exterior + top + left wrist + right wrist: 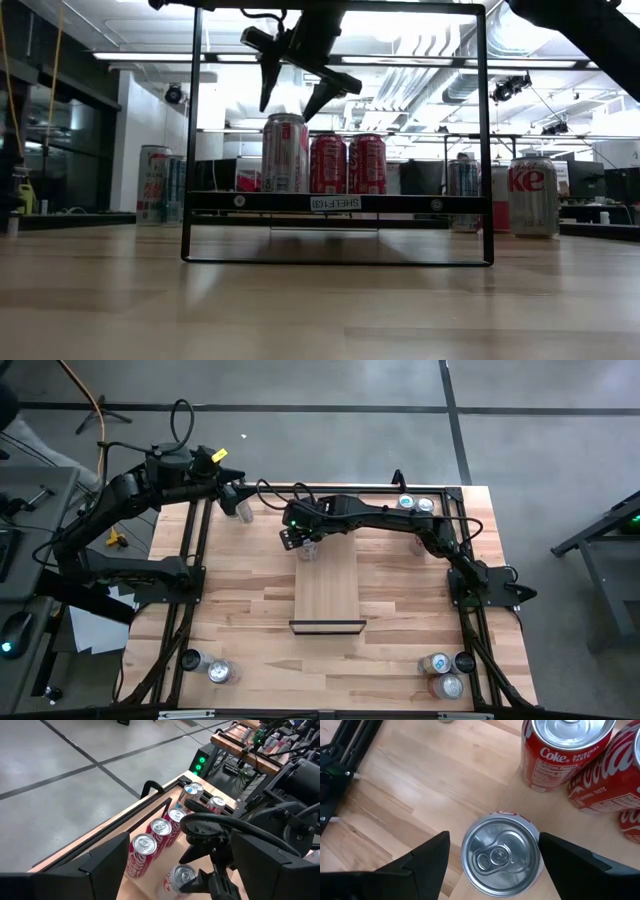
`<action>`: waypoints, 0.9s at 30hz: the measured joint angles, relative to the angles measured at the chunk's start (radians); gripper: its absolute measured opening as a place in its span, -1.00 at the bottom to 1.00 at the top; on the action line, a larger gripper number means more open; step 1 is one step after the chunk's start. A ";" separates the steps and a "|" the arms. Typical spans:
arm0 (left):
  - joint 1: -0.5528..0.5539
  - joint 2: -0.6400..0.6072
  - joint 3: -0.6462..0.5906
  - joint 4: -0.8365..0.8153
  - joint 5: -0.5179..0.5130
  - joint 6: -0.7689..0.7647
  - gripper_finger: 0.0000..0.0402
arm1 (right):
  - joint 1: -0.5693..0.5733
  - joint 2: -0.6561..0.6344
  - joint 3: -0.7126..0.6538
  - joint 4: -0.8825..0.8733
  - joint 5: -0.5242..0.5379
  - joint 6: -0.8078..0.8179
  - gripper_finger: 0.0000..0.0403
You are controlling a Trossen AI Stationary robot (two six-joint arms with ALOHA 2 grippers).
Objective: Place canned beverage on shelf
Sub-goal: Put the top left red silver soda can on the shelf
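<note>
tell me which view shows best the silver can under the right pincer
The right wrist view: the silver can fills it, top up, between the open right pincer. The low view shows its side on the shelf; the left wrist view shows it partly; the high view shows it partly too.

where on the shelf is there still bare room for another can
The shelf is bare from the silver can under the open right gripper down to its dark end strip. The far end, with the red cans, is crowded.
</note>
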 joint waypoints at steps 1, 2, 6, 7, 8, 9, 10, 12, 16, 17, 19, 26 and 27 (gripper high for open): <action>0.000 0.000 0.000 0.000 0.000 0.000 0.49 | 0.000 0.000 0.000 0.001 0.000 0.001 0.45; 0.000 0.000 0.000 0.000 0.000 0.000 0.49 | 0.000 0.000 0.000 0.000 0.001 0.001 0.45; 0.000 0.001 0.000 -0.004 0.000 0.000 0.49 | 0.002 0.016 -0.001 0.000 0.014 0.001 0.45; 0.000 0.001 0.000 -0.006 0.000 0.000 0.49 | 0.002 0.023 -0.001 0.000 0.016 0.001 0.45; 0.000 0.001 0.000 -0.005 0.000 0.000 0.49 | 0.005 0.029 0.000 0.006 0.021 0.001 0.45; 0.000 0.001 0.000 -0.005 0.000 0.000 0.49 | 0.006 0.033 0.000 0.008 0.023 0.001 0.45; 0.000 0.001 0.000 -0.006 0.000 0.000 0.49 | 0.006 0.037 0.000 0.008 0.024 0.001 0.45; 0.000 0.001 0.000 -0.005 0.000 0.000 0.49 | 0.008 0.044 0.001 0.012 0.027 0.002 0.45; 0.000 0.001 0.000 -0.003 -0.001 0.000 0.49 | 0.008 0.046 0.001 0.009 0.026 0.001 0.45; 0.000 0.001 0.000 -0.003 0.000 0.000 0.49 | 0.008 0.046 0.001 0.009 0.028 0.001 0.45; 0.000 0.001 0.000 -0.002 -0.001 0.000 0.49 | 0.008 0.046 0.001 0.006 0.027 -0.004 0.45; 0.000 0.001 0.000 -0.001 -0.007 0.000 0.49 | 0.013 0.046 0.001 -0.008 0.034 -0.050 0.42; 0.000 0.001 0.000 0.000 -0.008 0.000 0.49 | 0.013 0.046 0.001 -0.009 0.035 -0.063 0.40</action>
